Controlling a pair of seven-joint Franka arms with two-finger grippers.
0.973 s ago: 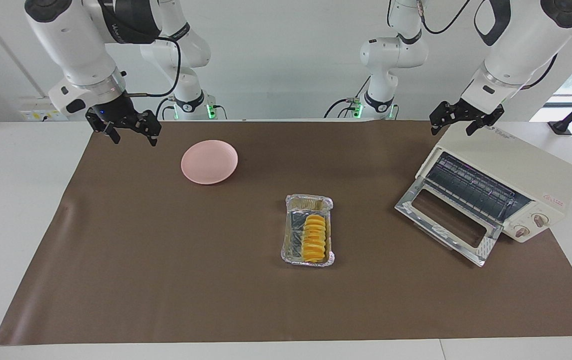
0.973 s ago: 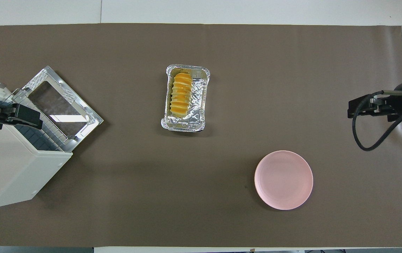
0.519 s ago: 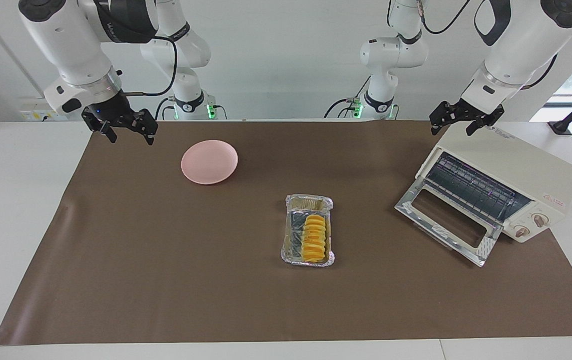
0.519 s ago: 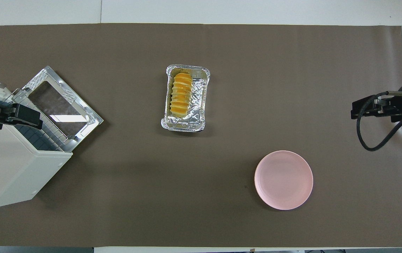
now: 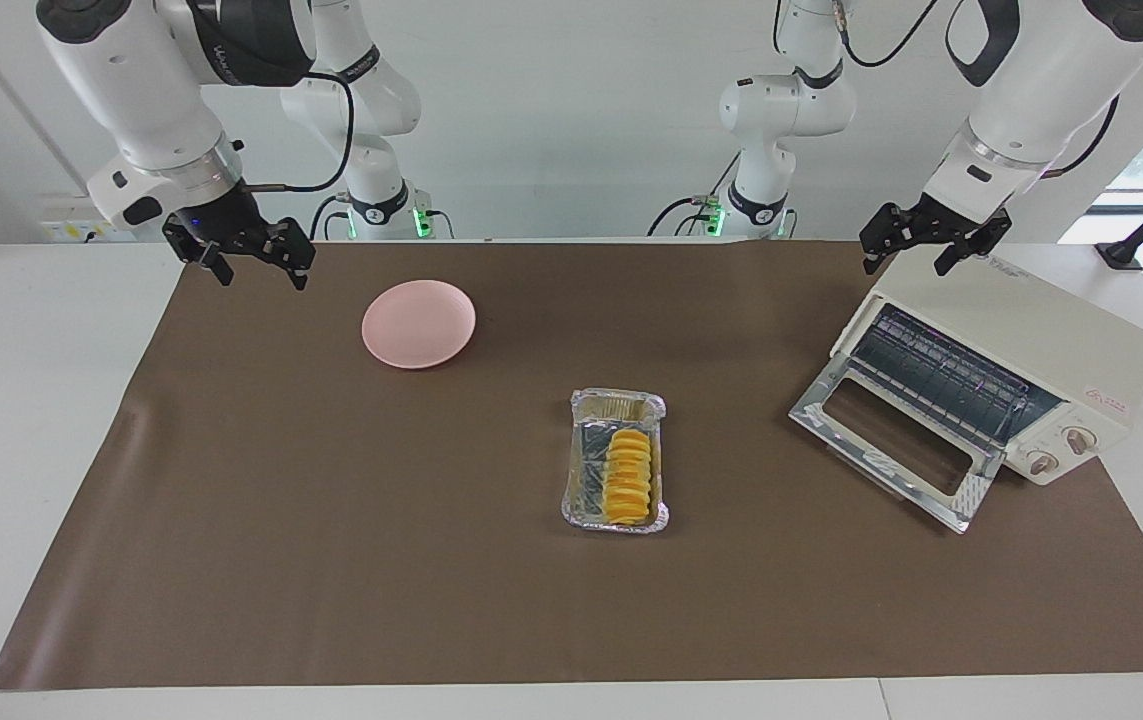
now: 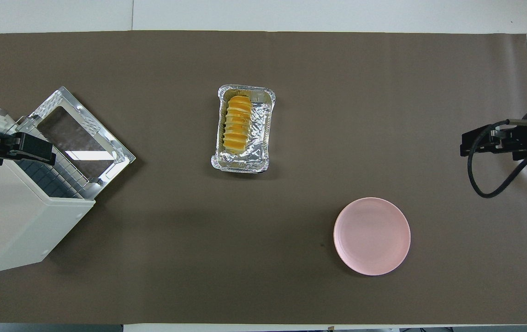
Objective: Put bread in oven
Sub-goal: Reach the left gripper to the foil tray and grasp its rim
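The bread (image 5: 628, 478), a golden-yellow ridged loaf, lies in a silver foil tray (image 5: 586, 485) in the middle of the table; it also shows in the overhead view (image 6: 237, 124). The cream-white oven (image 5: 1031, 330) stands at the left arm's end of the table, and its glass door (image 5: 891, 440) is dropped open. My left gripper (image 5: 904, 262) is open and empty in the air over the oven's top edge. My right gripper (image 5: 264, 278) is open and empty over the mat's edge at the right arm's end, beside the pink plate.
A pink plate (image 5: 418, 323) sits nearer to the robots than the foil tray, toward the right arm's end. A brown mat (image 5: 331, 560) covers the table. In the overhead view the oven (image 6: 9, 216), its door (image 6: 79, 133) and the plate (image 6: 371, 236) show too.
My right gripper has hardly moved. My left gripper has hardly moved. The bread, the tray and the oven are as before.
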